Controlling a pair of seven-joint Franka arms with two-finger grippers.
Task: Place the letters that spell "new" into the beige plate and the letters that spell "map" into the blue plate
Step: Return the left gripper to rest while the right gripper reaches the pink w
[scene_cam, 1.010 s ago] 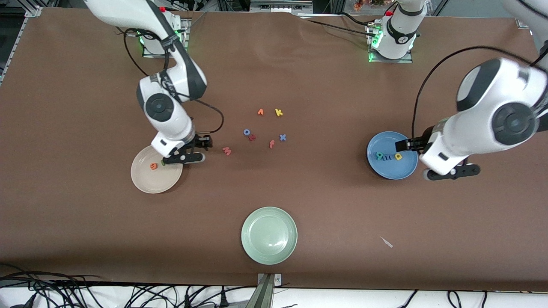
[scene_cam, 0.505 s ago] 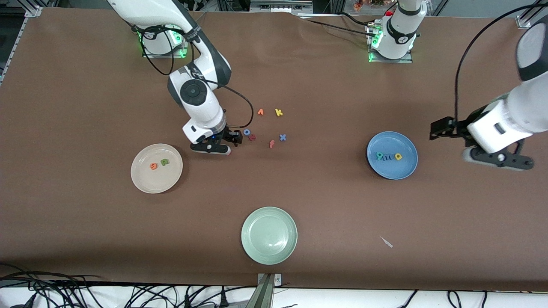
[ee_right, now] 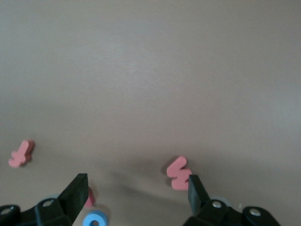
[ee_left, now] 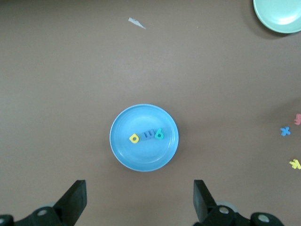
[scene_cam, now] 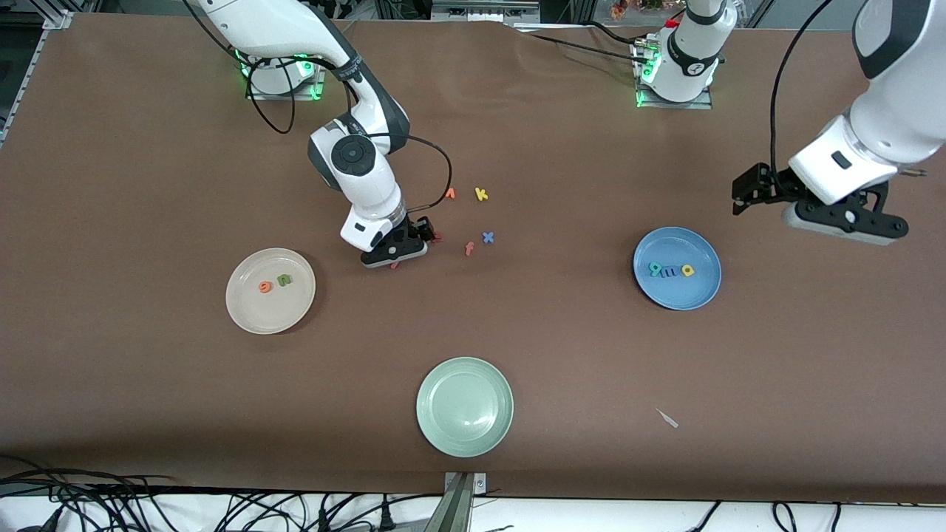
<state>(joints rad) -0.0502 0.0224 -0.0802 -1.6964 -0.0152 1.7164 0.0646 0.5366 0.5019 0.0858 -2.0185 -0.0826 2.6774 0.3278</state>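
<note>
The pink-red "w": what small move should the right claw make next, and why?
Probably shift the open right claw sideways to centre on the pink-red "w", then lower. The letter lies on the table beside one finger, not between both, and the beige plate holds only "e" and "n".

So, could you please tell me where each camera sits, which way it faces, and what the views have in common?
Front view: high across the table, facing both arm bases; shows both arms, the right gripper low over the loose letters, the left gripper up beside the blue plate.
Left wrist view: looks down on the blue plate between its own open fingers.
Right wrist view: close to the table, the pink-red "w" at the tip of the right-hand open finger.
Shared: front and left wrist views both show the blue plate and the pale green plate.
</note>
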